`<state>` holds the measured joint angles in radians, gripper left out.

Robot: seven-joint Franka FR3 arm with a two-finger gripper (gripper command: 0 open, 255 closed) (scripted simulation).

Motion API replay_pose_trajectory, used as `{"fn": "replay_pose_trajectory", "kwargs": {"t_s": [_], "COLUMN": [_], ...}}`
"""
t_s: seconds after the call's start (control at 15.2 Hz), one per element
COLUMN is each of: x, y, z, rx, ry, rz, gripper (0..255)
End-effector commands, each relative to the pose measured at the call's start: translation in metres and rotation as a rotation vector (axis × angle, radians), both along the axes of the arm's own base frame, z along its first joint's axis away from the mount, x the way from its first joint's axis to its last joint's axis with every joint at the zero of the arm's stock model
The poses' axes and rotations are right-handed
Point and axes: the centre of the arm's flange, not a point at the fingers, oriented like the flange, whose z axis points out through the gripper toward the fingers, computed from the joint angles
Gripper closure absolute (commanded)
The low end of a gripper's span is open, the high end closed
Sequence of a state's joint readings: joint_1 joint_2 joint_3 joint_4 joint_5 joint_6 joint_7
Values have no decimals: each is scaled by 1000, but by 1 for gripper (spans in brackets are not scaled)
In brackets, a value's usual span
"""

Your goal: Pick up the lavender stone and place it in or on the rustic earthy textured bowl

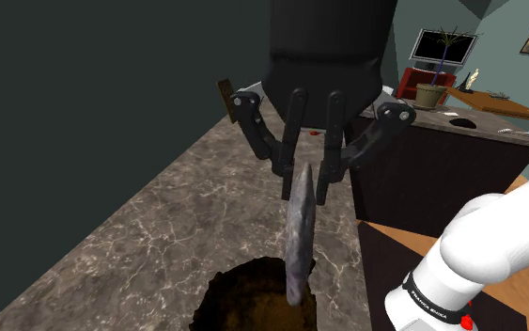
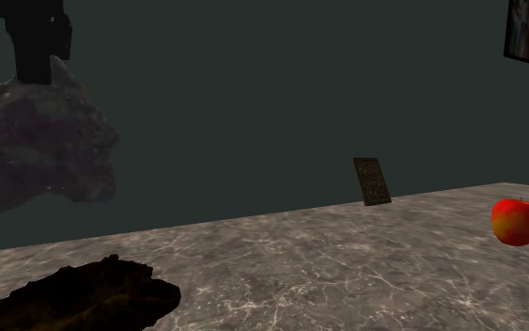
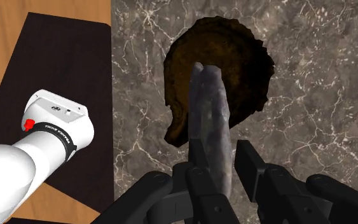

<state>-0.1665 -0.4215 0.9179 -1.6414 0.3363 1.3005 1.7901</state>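
In the shoulder view my gripper (image 1: 305, 193) hangs over the marbled counter (image 1: 149, 221), its two fingers clamped on the stone (image 1: 299, 244). The stone is a thin grey slab with a faint violet tinge, seen edge-on and pointing down. Its lower end overlaps the rough brown bowl (image 1: 239, 299) at the bottom edge. My white arm (image 1: 478, 254) fills the lower right, and a potted plant (image 1: 428, 92) stands far behind.

The second exterior view shows the stone (image 2: 41, 141) broadside, a ragged dark grey lump held from above at the upper left. It is in the air, clear of the counter (image 2: 347, 268) and well above the bowl (image 2: 74, 296), which sits at the lower left. A red apple (image 2: 518, 221) lies at that view's right, well apart from the bowl, and a small dark plaque (image 2: 372, 181) leans on the wall.

In the wrist view my gripper (image 3: 225, 162) clasps the stone (image 3: 212, 114) on both sides, with the bowl (image 3: 250, 70) directly beyond it.
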Motion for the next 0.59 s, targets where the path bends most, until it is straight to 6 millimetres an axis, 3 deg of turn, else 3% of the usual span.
{"fn": "replay_pose_trajectory", "kwargs": {"t_s": [0.0,0.53], "x": [0,0], "y": [-1,-1], "z": [-11,-53], "rx": [1,1], "ry": [0,0], "rz": [0,0], "gripper": [255,255]}}
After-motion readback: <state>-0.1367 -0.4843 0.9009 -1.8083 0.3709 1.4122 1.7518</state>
